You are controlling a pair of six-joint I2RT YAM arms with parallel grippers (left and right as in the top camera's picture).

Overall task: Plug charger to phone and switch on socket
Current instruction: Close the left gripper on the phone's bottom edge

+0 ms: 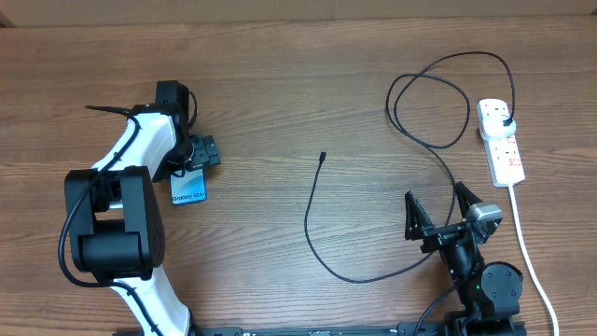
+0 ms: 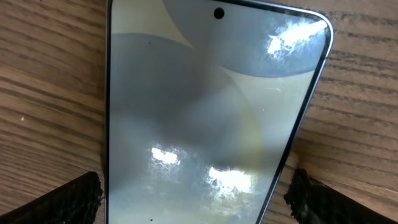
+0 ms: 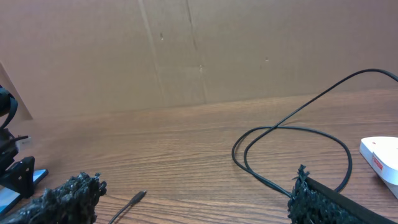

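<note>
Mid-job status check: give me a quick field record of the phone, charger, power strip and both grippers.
phone: flat on table, screen up, under left arm
left gripper: open, straddling phone, not gripping it
right gripper: open, empty
charger: plug in power strip, cable looped across table
connector tip: loose at table centre, apart from phone
power strip switch: state unreadable

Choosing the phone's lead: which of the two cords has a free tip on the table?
The thin black charger cable: its connector tip lies loose mid-table. The thick white cord runs from the socket out of view.
</note>
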